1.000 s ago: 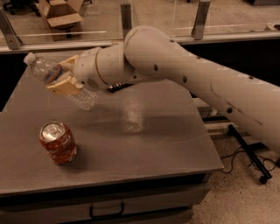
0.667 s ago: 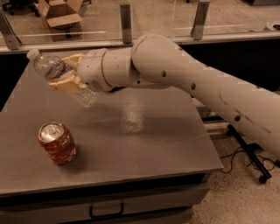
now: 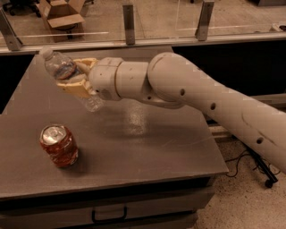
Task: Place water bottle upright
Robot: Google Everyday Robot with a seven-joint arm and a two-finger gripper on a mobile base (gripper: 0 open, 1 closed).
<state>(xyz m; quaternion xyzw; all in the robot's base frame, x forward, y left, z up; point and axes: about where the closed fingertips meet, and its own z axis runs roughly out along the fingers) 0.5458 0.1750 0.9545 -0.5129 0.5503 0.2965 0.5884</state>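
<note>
The water bottle (image 3: 67,74) is a small clear ribbed plastic bottle with a white cap. It is held in the air above the left rear part of the grey table (image 3: 147,147), tilted with its cap up and to the left and its base down and to the right. My gripper (image 3: 76,77) is shut on the bottle's middle, with one tan finger (image 3: 87,62) above it and the other below. The white arm reaches in from the right.
A red soda can (image 3: 58,145) with a silver top stands upright on the table's front left. A drawer handle (image 3: 109,215) shows below the table's front edge. A cardboard box (image 3: 60,13) lies on the floor behind a rail. Cables lie on the floor at the right.
The gripper has carried the bottle a little up and to the right and turned it more upright. The can has not moved.
</note>
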